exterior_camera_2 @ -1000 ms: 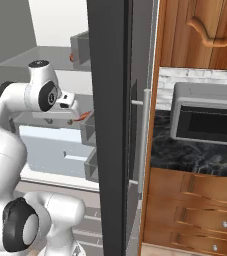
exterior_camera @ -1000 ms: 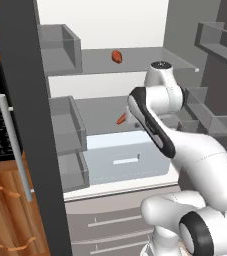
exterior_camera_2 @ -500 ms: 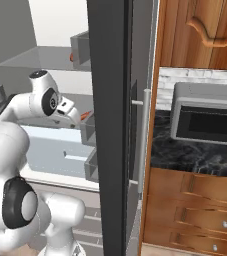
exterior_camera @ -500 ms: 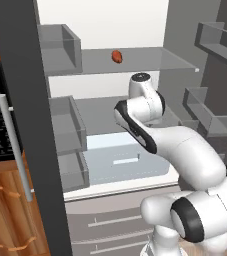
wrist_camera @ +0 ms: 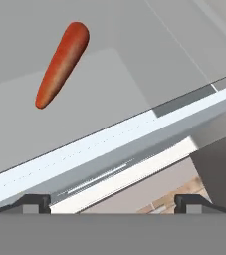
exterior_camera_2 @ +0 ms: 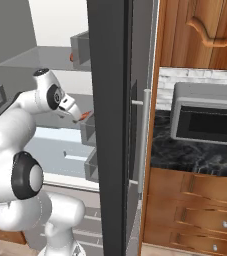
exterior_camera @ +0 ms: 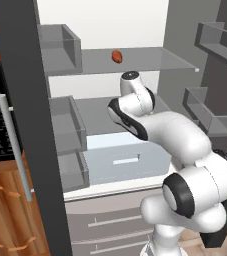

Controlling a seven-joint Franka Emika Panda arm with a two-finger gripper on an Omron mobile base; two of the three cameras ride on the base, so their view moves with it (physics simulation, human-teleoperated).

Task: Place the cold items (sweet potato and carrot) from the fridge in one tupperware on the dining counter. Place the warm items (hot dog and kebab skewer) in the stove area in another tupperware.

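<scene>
**Operator:** Where had you got to at that moment?

**Observer:** You were on the first step, by my reading: fetching a cold item from the open fridge point(exterior_camera: 185, 30). Your gripper point(wrist_camera: 112, 201) stood with its jaws wide apart and nothing between them.

**Operator:** And the food?

**Observer:** The carrot point(wrist_camera: 62, 63) lay loose on the middle shelf point(wrist_camera: 149, 55), back from that shelf's front edge and up-left of your fingertips point(wrist_camera: 35, 201) in the hand view. The sweet potato point(exterior_camera: 117, 56) sat on the top shelf point(exterior_camera: 150, 57), about midway between its front and back edges.

**Operator:** What did the next move need?

**Observer:** You needed to reach further in, centre the jaws across the carrot's width, then close. It was slim and round, so it might have rolled.
</scene>
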